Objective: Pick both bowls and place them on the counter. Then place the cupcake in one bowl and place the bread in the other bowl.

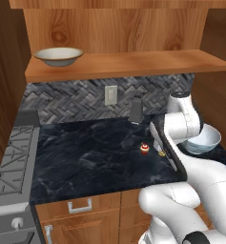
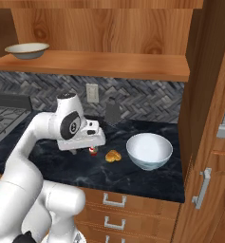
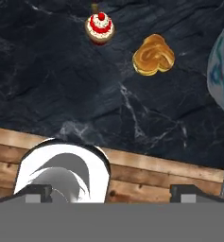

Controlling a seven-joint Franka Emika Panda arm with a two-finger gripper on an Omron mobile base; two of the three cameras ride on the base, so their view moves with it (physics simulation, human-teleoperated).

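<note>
The deeper white bowl with the blue pattern (image 1: pixel 203 139) (image 2: pixel 149 150) stands on the black counter (image 1: pixel 86 157) at the right; its edge shows in the hand view (image 3: pixel 221 71). The shallow cream bowl (image 1: pixel 58 55) (image 2: pixel 26 50) rests on the wooden shelf above. The cupcake (image 1: pixel 144 148) (image 3: pixel 99 27) and the bread (image 2: pixel 113 155) (image 3: pixel 153 55) lie side by side on the counter, left of the white bowl. My gripper (image 2: pixel 79 151) (image 3: pixel 116 193) hovers over the counter's front part near the cupcake. It is open, with nothing between its fingers.
A stove (image 1: pixel 9 162) borders the counter on the left. A dark grey grater (image 1: pixel 136 110) (image 2: pixel 112 112) stands by the backsplash to the right of a wall outlet (image 1: pixel 111 94). A tall wooden cabinet wall (image 2: pixel 204 95) closes the counter's right end.
</note>
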